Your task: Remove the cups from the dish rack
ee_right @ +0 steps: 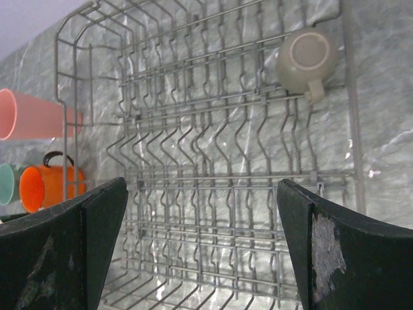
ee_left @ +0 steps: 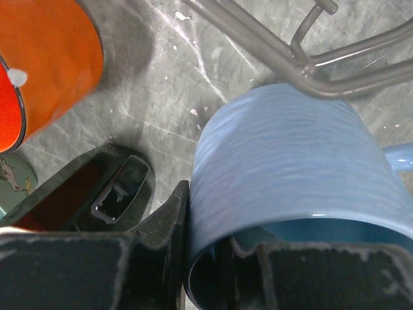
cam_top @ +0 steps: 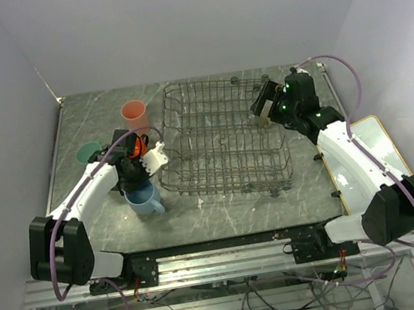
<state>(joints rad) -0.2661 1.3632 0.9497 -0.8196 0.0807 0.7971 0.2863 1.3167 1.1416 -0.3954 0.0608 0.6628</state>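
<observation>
Top: rack (cam_top: 220, 141) on bench (cam_top: 223, 209). Right hand (cam_top: 266, 105) over its far-right corner. Left hand (cam_top: 137, 182) at blue mug (cam_top: 145, 201), outside rack's left side, near orange mug (cam_top: 137, 144), pink tumbler (cam_top: 134, 113), mint cup (cam_top: 88, 152).

Left wrist: hand clenched on blue mug's wall, one finger inside. Mug's base on bench or not: cannot tell.

Right wrist: hand spread wide, holding nothing. Beige cup (ee_right: 304, 61), only cup seen in rack, lies ahead and right of hand, on its side, base toward hand. Right arm nearer.

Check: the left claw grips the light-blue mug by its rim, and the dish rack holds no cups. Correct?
No. The left claw grips the light-blue mug by its rim, but the dish rack holds a beige cup: see the right wrist view.
</observation>
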